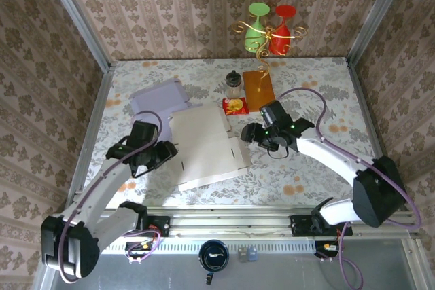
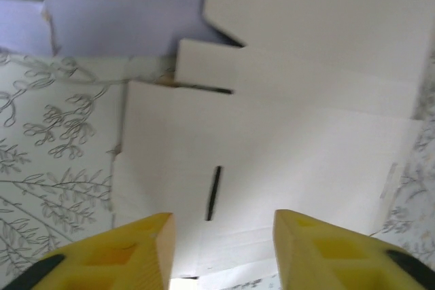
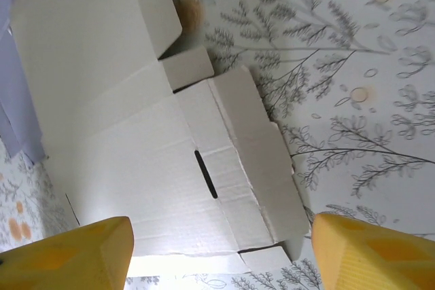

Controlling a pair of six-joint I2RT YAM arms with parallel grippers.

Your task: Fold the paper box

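Observation:
The paper box [image 1: 207, 146] is a flat white cardboard blank lying unfolded in the middle of the table. My left gripper [image 1: 163, 151] hovers at its left edge. In the left wrist view its yellow fingers [image 2: 143, 249] stand apart over the left side panel [image 2: 272, 161], near a dark slot [image 2: 213, 193], with nothing pinched between them. My right gripper [image 1: 250, 134] is over the box's right edge. In the right wrist view it [image 3: 217, 256] is spread wide above the right side flap [image 3: 258, 161] and its slot [image 3: 206, 173].
A lavender cardboard blank [image 1: 160, 96] lies partly under the white one at the back left. Behind the box are a small jar [image 1: 234, 85], an orange board [image 1: 258, 89] and a red packet [image 1: 236, 105]. A wire stand holding green and red glasses [image 1: 268, 28] is at the back wall.

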